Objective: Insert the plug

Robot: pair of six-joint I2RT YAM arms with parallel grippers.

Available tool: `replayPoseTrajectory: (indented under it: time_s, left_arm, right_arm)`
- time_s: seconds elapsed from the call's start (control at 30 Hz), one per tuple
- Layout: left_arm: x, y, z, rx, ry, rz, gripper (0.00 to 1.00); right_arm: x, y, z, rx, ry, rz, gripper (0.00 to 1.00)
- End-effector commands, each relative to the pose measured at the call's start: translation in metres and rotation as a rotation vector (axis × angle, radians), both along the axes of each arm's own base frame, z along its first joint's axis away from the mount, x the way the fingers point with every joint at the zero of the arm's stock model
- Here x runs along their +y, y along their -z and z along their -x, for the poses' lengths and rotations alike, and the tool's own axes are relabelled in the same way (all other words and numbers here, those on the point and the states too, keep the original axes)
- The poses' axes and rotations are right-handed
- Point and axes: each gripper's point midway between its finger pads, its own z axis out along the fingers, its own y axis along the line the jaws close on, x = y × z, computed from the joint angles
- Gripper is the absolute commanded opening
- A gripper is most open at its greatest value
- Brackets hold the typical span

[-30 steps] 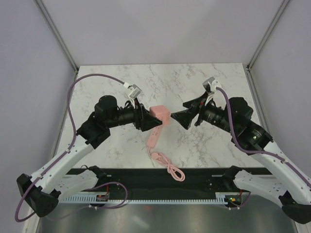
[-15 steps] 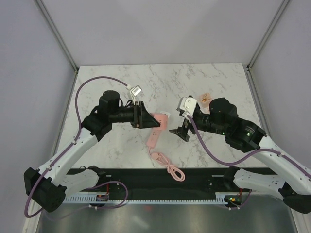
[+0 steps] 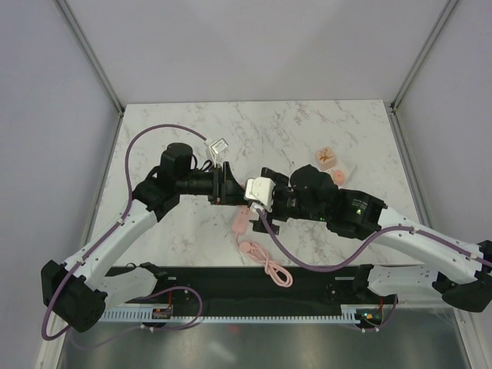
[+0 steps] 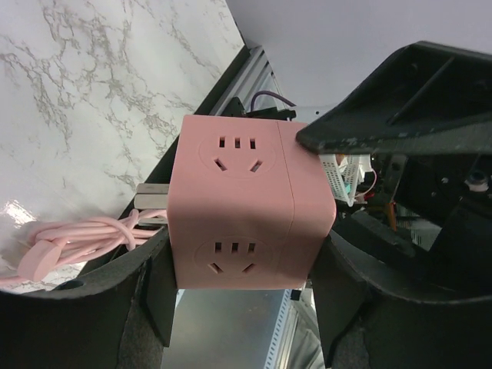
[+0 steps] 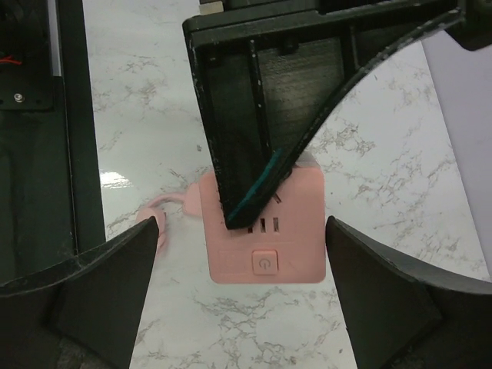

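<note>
Two hands stood close: left hand (image 4: 242,261) pinched the pink cube socket (image 4: 246,192), right hand (image 5: 244,231) gaped empty; collision might dislodge it.

Robotics lab test cell, white marble-patterned worktop (image 3: 307,131) boxed in by plain pale grey panel walls (image 3: 254,46) on bare aluminium frame posts (image 3: 88,52), black-and-white robot arms (image 3: 115,242) bolted to a black base rail (image 3: 223,288), loose purple cables (image 3: 157,127), white slotted cable duct (image 3: 254,317)

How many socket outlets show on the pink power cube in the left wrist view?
2. On the pink power cube, the upper outlet sits above the lower outlet; hidden faces may hold more.
</note>
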Motion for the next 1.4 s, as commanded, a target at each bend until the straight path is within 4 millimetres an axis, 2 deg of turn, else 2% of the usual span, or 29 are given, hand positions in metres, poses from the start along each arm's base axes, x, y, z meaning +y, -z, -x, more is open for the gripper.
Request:
replayPoseTrajectory:
  time_s: [0.0, 0.07, 0.17, 0.2, 0.23, 0.27, 0.3, 0.33, 0.37, 0.4, 0.47, 0.5, 0.53, 0.63, 0.7, 0.73, 0.77, 0.83, 0.87, 0.9, 0.97, 1.03, 1.07, 1.1, 1.17, 1.2, 1.27, 1.3, 1.37]
  left_arm:
    - [-0.002, -0.029, 0.006, -0.016, 0.038, 0.067, 0.02]
    - [-0.001, -0.029, 0.007, -0.013, 0.037, 0.068, 0.02]
    - [-0.002, -0.029, 0.009, -0.006, 0.044, 0.071, 0.02]
    - [-0.002, -0.03, 0.01, -0.006, 0.051, 0.074, 0.02]
    - [-0.001, -0.032, 0.01, -0.008, 0.054, 0.077, 0.03]
    - [-0.002, -0.033, 0.01, -0.012, 0.055, 0.078, 0.07]
    - [-0.001, -0.035, 0.009, -0.022, 0.054, 0.079, 0.14]
    - [-0.001, -0.035, 0.008, -0.029, 0.047, 0.079, 0.27]
    - [0.001, -0.036, 0.005, -0.03, 0.034, 0.08, 0.31]
    - [0.002, -0.039, 0.005, -0.031, 0.033, 0.086, 0.35]
    - [0.003, -0.042, 0.004, -0.038, 0.033, 0.092, 0.48]
    - [0.004, -0.042, 0.002, -0.044, 0.024, 0.089, 0.53]
    - [0.006, -0.041, 0.0, -0.05, 0.01, 0.085, 0.71]
    - [0.018, -0.03, -0.023, -0.044, -0.118, 0.026, 0.87]
    - [0.036, -0.022, -0.049, -0.027, -0.241, -0.006, 0.89]
    - [0.044, -0.016, -0.059, -0.016, -0.287, -0.023, 0.94]
    - [0.062, -0.006, -0.08, 0.009, -0.376, -0.053, 0.95]
    - [0.085, 0.011, -0.099, 0.041, -0.48, -0.105, 0.96]
    - [0.108, 0.025, -0.118, 0.056, -0.592, -0.158, 0.96]
    - [0.12, 0.032, -0.125, 0.036, -0.635, -0.204, 0.97]
    - [0.147, 0.044, -0.138, -0.027, -0.737, -0.3, 1.0]
    - [0.162, 0.047, -0.14, -0.086, -0.793, -0.361, 1.0]
    - [0.169, 0.052, -0.14, -0.086, -0.835, -0.382, 1.0]
    - [0.171, 0.045, -0.137, -0.111, -0.852, -0.368, 1.0]
    - [0.179, 0.047, -0.137, -0.131, -0.895, -0.386, 1.0]
    - [0.182, 0.046, -0.137, -0.159, -0.907, -0.396, 1.0]
    - [0.192, 0.055, -0.136, -0.174, -0.94, -0.441, 1.0]
    - [0.194, 0.058, -0.136, -0.178, -0.944, -0.453, 1.0]
    - [0.194, 0.063, -0.132, -0.181, -0.939, -0.451, 1.0]
  right_arm:
    - [0.009, -0.015, -0.009, -0.098, 0.024, 0.009, 0.96]
    - [0.016, -0.014, -0.007, -0.109, 0.009, 0.02, 0.93]
    - [0.019, -0.008, -0.005, -0.121, 0.012, 0.055, 0.8]
    - [0.019, -0.006, -0.006, -0.129, 0.013, 0.063, 0.58]
    - [0.019, -0.006, -0.007, -0.142, 0.025, 0.07, 0.27]
    - [0.019, -0.006, -0.008, -0.144, 0.029, 0.073, 0.27]
    - [0.019, -0.004, -0.008, -0.148, 0.03, 0.08, 0.2]
    - [0.021, -0.002, -0.007, -0.149, 0.026, 0.083, 0.18]
    - [0.02, -0.001, -0.009, -0.155, 0.035, 0.092, 0.16]
    - [0.021, 0.002, -0.009, -0.155, 0.037, 0.098, 0.09]
    - [0.019, 0.006, -0.012, -0.16, 0.049, 0.115, 0.02]
    - [0.018, 0.008, -0.014, -0.165, 0.065, 0.124, 0.0]
    - [0.017, 0.01, -0.016, -0.166, 0.074, 0.128, 0.0]
    - [0.017, 0.013, -0.016, -0.148, 0.089, 0.126, 0.0]
    - [0.016, 0.017, -0.016, -0.135, 0.101, 0.128, 0.0]
    - [0.016, 0.019, -0.019, -0.13, 0.12, 0.132, 0.0]
    - [0.015, 0.022, -0.021, -0.113, 0.144, 0.133, 0.0]
    - [0.015, 0.029, -0.029, -0.089, 0.173, 0.162, 0.0]
    - [0.018, 0.027, -0.032, -0.064, 0.188, 0.146, 0.0]
    - [0.017, 0.033, -0.041, -0.036, 0.209, 0.153, 0.0]
    - [0.021, 0.039, -0.043, 0.037, 0.184, 0.131, 0.0]
    - [0.015, 0.048, -0.064, 0.086, 0.221, 0.124, 0.0]
    - [0.018, 0.055, -0.063, 0.123, 0.193, 0.121, 0.0]
    - [0.019, 0.065, -0.069, 0.144, 0.196, 0.139, 0.0]
    - [0.019, 0.073, -0.081, 0.185, 0.198, 0.137, 0.0]
    - [0.019, 0.085, -0.089, 0.22, 0.211, 0.149, 0.0]
    - [0.025, 0.091, -0.094, 0.257, 0.196, 0.131, 0.0]
    - [0.027, 0.099, -0.098, 0.278, 0.197, 0.137, 0.0]
    - [0.031, 0.101, -0.104, 0.303, 0.197, 0.109, 0.0]
